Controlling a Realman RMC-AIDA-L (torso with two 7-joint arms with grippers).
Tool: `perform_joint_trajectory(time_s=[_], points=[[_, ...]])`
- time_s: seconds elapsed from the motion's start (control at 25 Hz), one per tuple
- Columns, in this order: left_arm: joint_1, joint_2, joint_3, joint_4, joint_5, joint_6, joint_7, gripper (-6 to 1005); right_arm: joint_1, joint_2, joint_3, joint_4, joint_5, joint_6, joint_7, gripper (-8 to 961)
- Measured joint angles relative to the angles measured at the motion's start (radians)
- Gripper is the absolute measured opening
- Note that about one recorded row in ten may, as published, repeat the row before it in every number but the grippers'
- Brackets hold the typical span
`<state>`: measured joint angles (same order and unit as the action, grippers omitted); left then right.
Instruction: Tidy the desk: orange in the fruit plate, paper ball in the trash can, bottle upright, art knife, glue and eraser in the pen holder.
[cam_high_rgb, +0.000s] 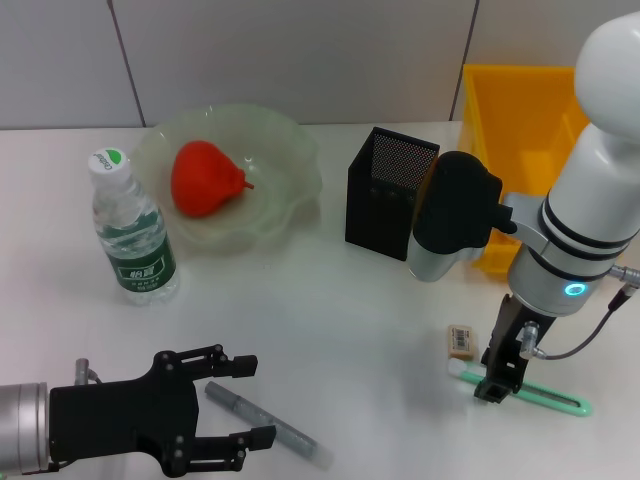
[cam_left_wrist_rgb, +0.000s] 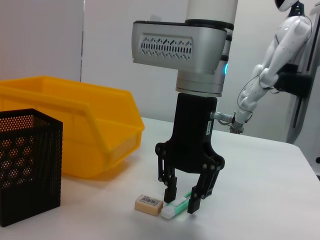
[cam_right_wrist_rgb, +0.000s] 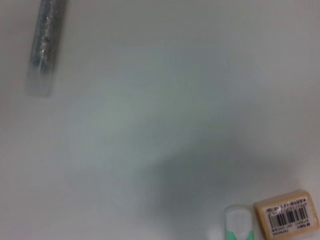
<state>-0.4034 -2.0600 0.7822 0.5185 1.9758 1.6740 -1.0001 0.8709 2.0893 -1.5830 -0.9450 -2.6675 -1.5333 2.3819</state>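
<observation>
The orange (cam_high_rgb: 205, 178) lies in the fruit plate (cam_high_rgb: 290, 150). The bottle (cam_high_rgb: 130, 235) stands upright beside the plate. The pen holder (cam_high_rgb: 390, 195) stands to the left of the trash can (cam_high_rgb: 520, 120). My right gripper (cam_high_rgb: 497, 385) is down at the table, open, with its fingers on either side of the green-and-white art knife (cam_high_rgb: 545, 397); the left wrist view shows this gripper (cam_left_wrist_rgb: 182, 200) and the knife (cam_left_wrist_rgb: 176, 207). The eraser (cam_high_rgb: 460, 340) lies just beside the knife. My left gripper (cam_high_rgb: 258, 400) is open above the grey glue stick (cam_high_rgb: 285, 432). The paper ball is out of view.
The right wrist view shows the glue stick (cam_right_wrist_rgb: 46, 45), the eraser (cam_right_wrist_rgb: 286, 215) and the knife's end (cam_right_wrist_rgb: 239, 225) on the white table. The pen holder (cam_left_wrist_rgb: 27, 167) and the trash can (cam_left_wrist_rgb: 75, 125) stand close to the right arm.
</observation>
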Motion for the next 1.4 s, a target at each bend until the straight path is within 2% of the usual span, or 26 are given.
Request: perform_joint_trajectory(time_s=[0.08,0.32,0.52,1.4], points=[[0.000,0.000,0.000,0.000,0.000,0.000,0.000,786,0.000,0.000,-0.002,0.000,0.000,0.002,0.000,410],[0.000,0.000,-0.002,0.000,0.000,0.001,0.000,785,-0.003,0.000,-0.015,0.000,0.000,0.015,0.000,409],[0.000,0.000,-0.005,0.000,0.000,0.001,0.000,785,-0.004,0.000,-0.015,0.000,0.000,0.019,0.000,302],[0.000,0.000,-0.008,0.000,-0.001,0.001,0.000,785,-0.004,0.000,-0.015,0.000,0.000,0.012,-0.010,274]])
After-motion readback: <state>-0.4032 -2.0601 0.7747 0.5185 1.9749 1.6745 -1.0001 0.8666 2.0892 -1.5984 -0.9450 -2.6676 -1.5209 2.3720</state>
